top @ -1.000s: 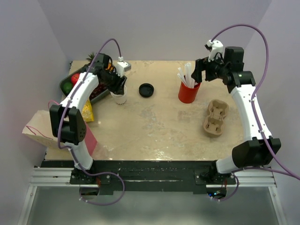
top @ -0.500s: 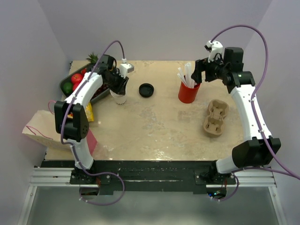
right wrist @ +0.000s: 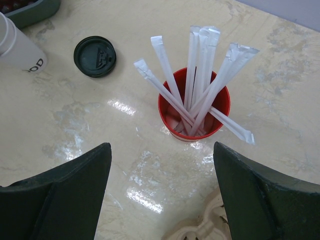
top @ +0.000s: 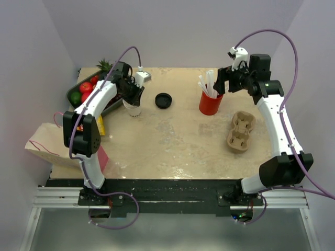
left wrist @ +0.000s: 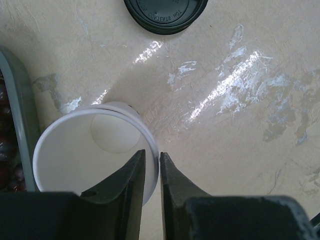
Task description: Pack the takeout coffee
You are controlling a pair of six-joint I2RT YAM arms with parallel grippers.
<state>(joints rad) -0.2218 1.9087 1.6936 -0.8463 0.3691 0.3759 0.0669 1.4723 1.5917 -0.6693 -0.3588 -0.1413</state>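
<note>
From above, my left gripper (top: 132, 95) has come down on the cup (top: 135, 109) at the far left, with the lid (top: 164, 100) just to its right. In the left wrist view, the jaws have narrowed onto the cup's wall, one finger inside, so I judge it is gripped for lifting. In the right wrist view, the right gripper (right wrist: 161, 155) hangs wide above the straws (right wrist: 200, 75).

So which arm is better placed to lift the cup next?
Left. The left claw straddles the white cup wall, one finger inside; the right claw hangs open by the red straw cup.
</note>
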